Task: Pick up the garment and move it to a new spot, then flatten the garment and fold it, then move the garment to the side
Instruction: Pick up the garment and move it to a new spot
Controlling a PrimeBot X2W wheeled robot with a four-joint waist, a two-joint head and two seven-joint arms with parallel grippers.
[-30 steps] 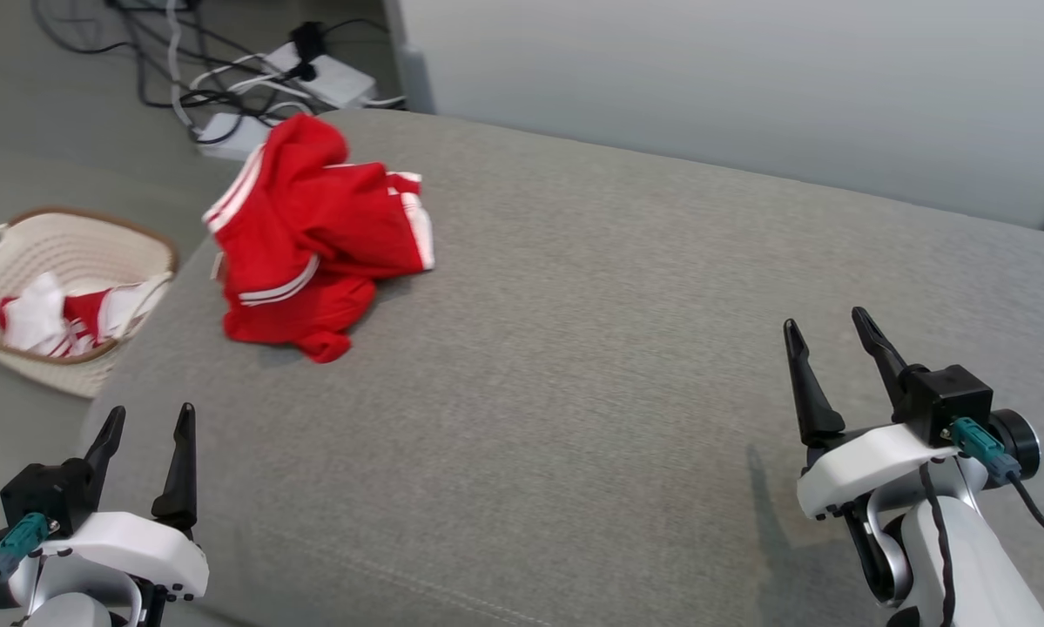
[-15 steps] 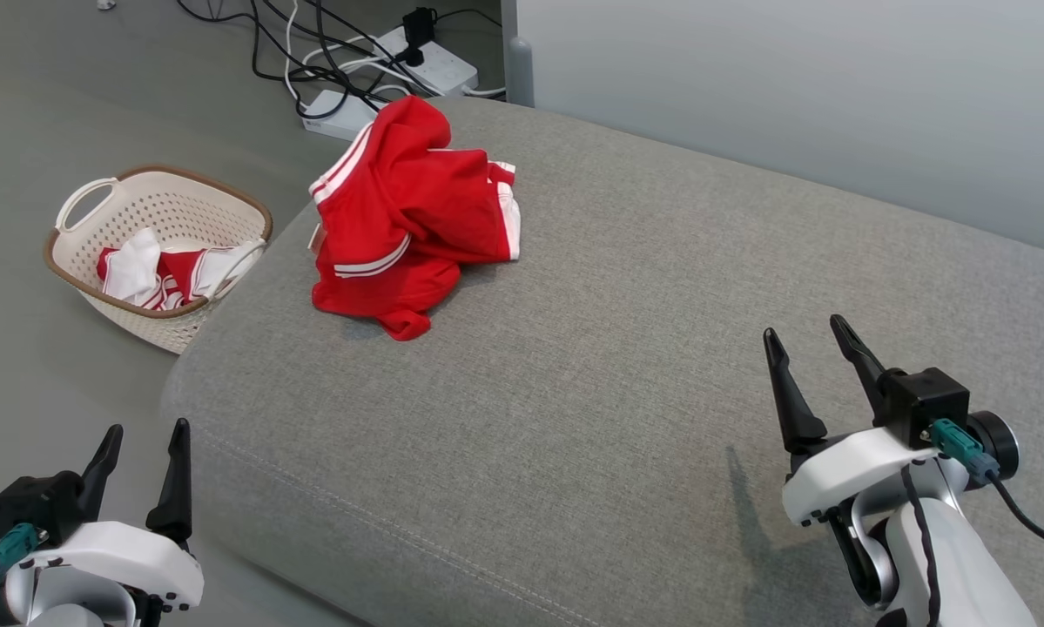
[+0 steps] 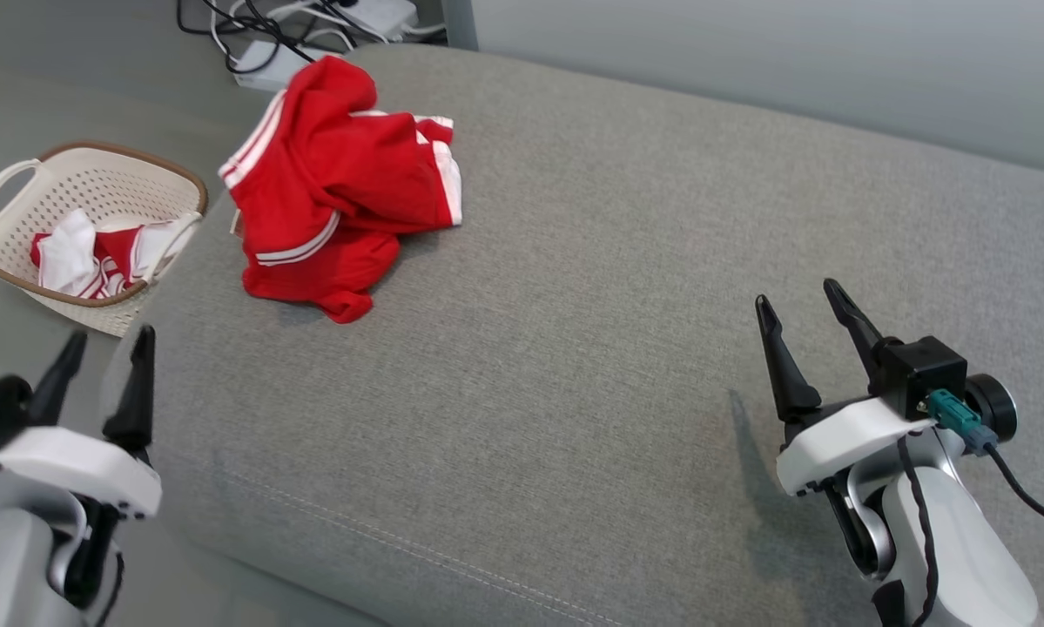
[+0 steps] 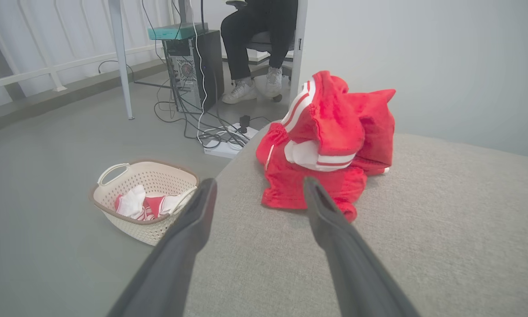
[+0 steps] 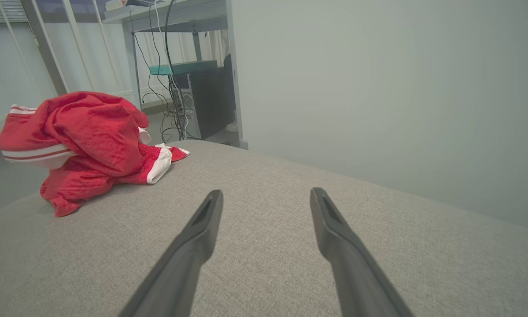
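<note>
Fingers on my left gripper (image 3: 114, 331) and right gripper (image 3: 795, 292) stand spread wide, both empty. Red garment (image 3: 339, 174) lies crumpled at upper left of the head view, on the grey cushion (image 3: 617, 261), clear of both.

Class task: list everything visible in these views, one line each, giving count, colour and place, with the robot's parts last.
garment: one, red with white stripes, crumpled at the cushion's far left corner
cushion: one, grey, under the garment
basket: one, cream with brown rim, on the floor left of the cushion
clothes: small heap, red and white, in the basket
cables: many, black and white, on the floor beyond the cushion
computer: one, black, past the cables
person: one, dark trousers, pale shoes, seated by the computer
left pincer: one, dark, open, empty, by the cushion's near left corner
right pincer: one, dark, open, empty, over the cushion's right
</note>
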